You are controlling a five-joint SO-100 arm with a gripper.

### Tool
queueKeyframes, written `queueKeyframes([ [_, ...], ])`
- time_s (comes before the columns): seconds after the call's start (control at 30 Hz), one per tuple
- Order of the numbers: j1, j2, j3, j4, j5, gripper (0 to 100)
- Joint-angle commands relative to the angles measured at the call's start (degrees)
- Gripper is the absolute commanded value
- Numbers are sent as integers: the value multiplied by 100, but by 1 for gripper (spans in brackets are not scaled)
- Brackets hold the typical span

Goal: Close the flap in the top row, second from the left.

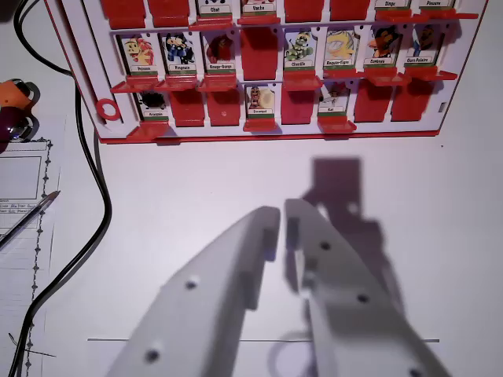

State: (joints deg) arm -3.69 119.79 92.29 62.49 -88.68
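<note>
Red plastic: the red-framed guessing-game board with small hinged picture flaps (271, 137) lies flat on the white table (196, 181), across the top of the wrist view.
Target flap: top row is cut off by the frame edge; the second flap from the wrist view's left (168, 11) shows only as a plain red tab, so whether it stands or lies down cannot be told.
Pincer: the white plastic gripper (281, 224) hovers over bare table, well short of the board; its jaws are nearly together with a thin gap, holding nothing.
Handling: the flap looks light, thin and stiff, pivoting on a small hinge; likely needs a gentle push on its free edge, not a grasp. Hard pressure could slide the whole board.
Nearby: black cable (94, 181) and a pen (27, 218) on printed paper at the wrist view's left.
</note>
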Motion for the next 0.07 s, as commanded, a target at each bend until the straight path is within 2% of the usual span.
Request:
queueKeyframes([
  [0.0, 44, 448, -18, -35, -53, 0],
  [0.03, 53, 466, 0, -35, -26, 0],
])
